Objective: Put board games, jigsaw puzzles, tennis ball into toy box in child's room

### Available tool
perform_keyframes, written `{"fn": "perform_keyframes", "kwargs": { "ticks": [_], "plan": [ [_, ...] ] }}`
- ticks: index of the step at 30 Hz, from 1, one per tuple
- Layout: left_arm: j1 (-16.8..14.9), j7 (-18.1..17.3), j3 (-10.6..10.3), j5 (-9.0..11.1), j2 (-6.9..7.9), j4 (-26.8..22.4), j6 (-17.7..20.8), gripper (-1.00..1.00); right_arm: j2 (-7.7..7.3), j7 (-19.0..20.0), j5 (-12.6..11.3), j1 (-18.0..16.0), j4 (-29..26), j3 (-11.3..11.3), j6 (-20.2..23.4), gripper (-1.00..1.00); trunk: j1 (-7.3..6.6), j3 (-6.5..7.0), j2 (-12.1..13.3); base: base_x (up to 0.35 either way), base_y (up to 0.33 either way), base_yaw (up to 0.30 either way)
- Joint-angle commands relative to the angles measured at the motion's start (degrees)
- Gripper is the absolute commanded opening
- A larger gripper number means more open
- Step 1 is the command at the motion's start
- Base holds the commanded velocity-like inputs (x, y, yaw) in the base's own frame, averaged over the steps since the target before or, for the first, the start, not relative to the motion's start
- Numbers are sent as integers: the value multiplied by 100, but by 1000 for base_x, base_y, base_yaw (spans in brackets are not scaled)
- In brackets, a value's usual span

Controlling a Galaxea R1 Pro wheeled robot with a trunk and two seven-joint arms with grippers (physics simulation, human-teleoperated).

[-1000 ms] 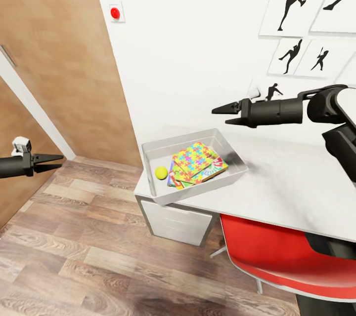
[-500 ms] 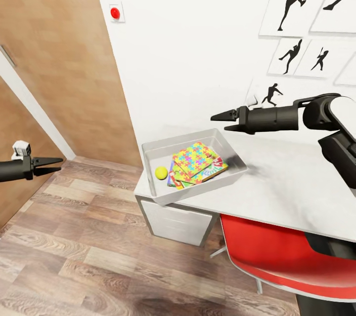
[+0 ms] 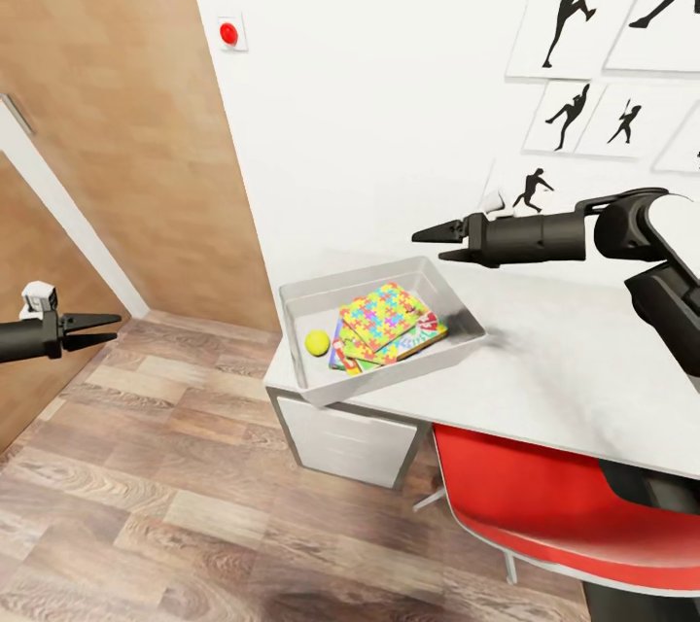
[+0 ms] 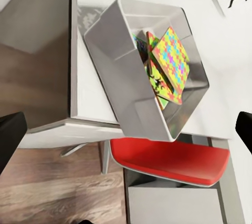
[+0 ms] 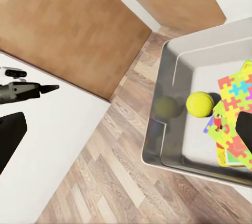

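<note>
The grey toy box (image 3: pixel 313 292) sits on the corner of the table (image 3: pixel 564 360). Inside it lie the tennis ball (image 3: pixel 317 342) and a jigsaw puzzle (image 3: pixel 387 313) on top of a stack of flat printed board games (image 3: pixel 426 333). How many are in the stack I cannot tell. My right gripper (image 3: pixel 429 244) hovers open and empty above the box's far right side. Its wrist view looks down on the tennis ball (image 5: pixel 200 103), the jigsaw puzzle (image 5: pixel 237 97) and the toy box (image 5: pixel 157 129). My left gripper (image 3: pixel 95 328) hangs open and empty over the floor, far left of the table. Its wrist view faces the toy box (image 4: pixel 113 50).
A red chair (image 3: pixel 544 496) is tucked under the table's near edge, beside the white drawer unit (image 3: pixel 340 432). A wood-panelled door wall (image 3: pixel 117 117) stands on the left, over plank floor (image 3: pixel 175 505). Black silhouette pictures (image 3: pixel 569 10) and a red button (image 3: pixel 228 32) hang on the white wall.
My right gripper has dropped a little toward the table above the toy box. My left gripper has sunk slightly and drifted left. The toys in the box have not moved.
</note>
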Motion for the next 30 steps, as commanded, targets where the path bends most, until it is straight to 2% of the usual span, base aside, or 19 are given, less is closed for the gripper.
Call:
{"fn": "perform_keyframes", "kwargs": {
  "ticks": [1, 5, 10, 14, 15, 20, 24, 30],
  "plan": [
    [-7, -13, -16, 20, 5, 46, 26, 100, -3, -56, -59, -1, -9, 9, -2, 100, 4, -2, -11, 0, 0, 0],
    [-7, -21, -9, 17, 11, 356, -230, 100, -6, -48, -59, 28, -26, 9, 10, 100, 4, 35, -11, 0, 0, 0],
    [-4, -24, -24, -2, 48, 513, -336, 100, -5, -42, -61, 36, -32, 11, 18, 100, 4, 82, -11, 0, 0, 0],
    [3, -25, -36, -160, 135, 674, -371, 100, 2, -36, -64, 38, -36, 15, 23, 100, 4, 119, -11, 0, 0, 0],
    [6, -26, -38, -285, 158, 797, -376, 100, 4, -35, -62, 39, -38, 14, 23, 100, 4, 129, -11, 0, 0, 0],
    [11, -28, -41, -645, 189, 1110, -391, 100, 11, -33, -61, 39, -40, 11, 21, 100, 4, 176, -11, 0, 0, 0],
    [12, -26, -46, -777, 196, 1207, -395, 100, 19, -20, -63, 39, -37, 9, 16, 100, 4, 213, -11, 0, 0, 0],
    [11, -24, -50, -843, 195, 1244, -396, 100, 31, 5, -67, 39, -37, 12, 13, 100, 4, 270, -11, 0, 0, 0]
  ]
}}
